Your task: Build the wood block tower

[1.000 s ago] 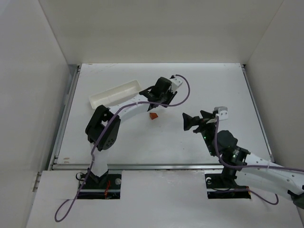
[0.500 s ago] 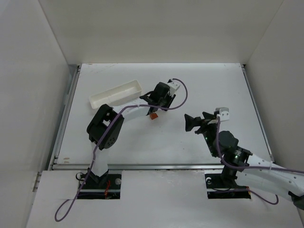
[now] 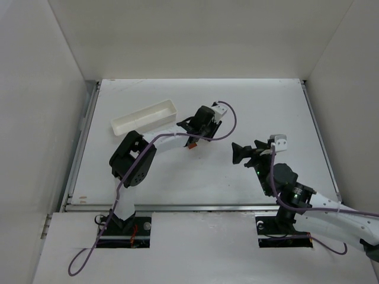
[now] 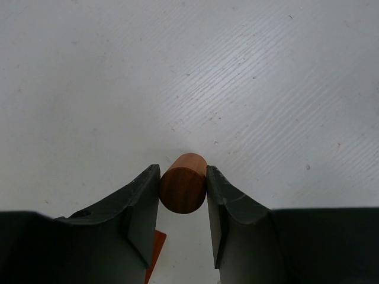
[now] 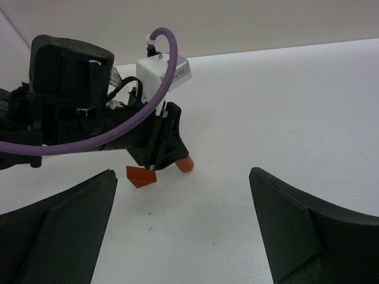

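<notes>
A short orange-brown wooden cylinder (image 4: 183, 186) is clamped between the 2 black fingers of the left gripper (image 4: 183, 170), 1 finger pressed against each side of its round body. In the left wrist view its flat circular end is turned toward the camera. In the right wrist view the cylinder is seen tilted below the left gripper, with its lower end at or just above the white table (image 3: 266, 106). Whether it touches the table cannot be told.

A 2nd block, a flat angular orange-brown wooden piece (image 5: 141, 176), lies on the table just beside the cylinder. In the left wrist view part of it is hidden behind 1 finger. From the top external camera, both blocks are placed near the middle of the table, under the left gripper, and only a small orange patch is seen there.

A long white rectangular tray (image 3: 145, 116) is set at an angle near the left gripper, on its far left side. A purple cable (image 5: 89, 139) is looped over the left wrist.

The right gripper (image 3: 246, 150) is held wide apart with nothing between its fingers (image 5: 65, 219). It is pointed at the left gripper from the right and is kept well apart from both blocks.
</notes>
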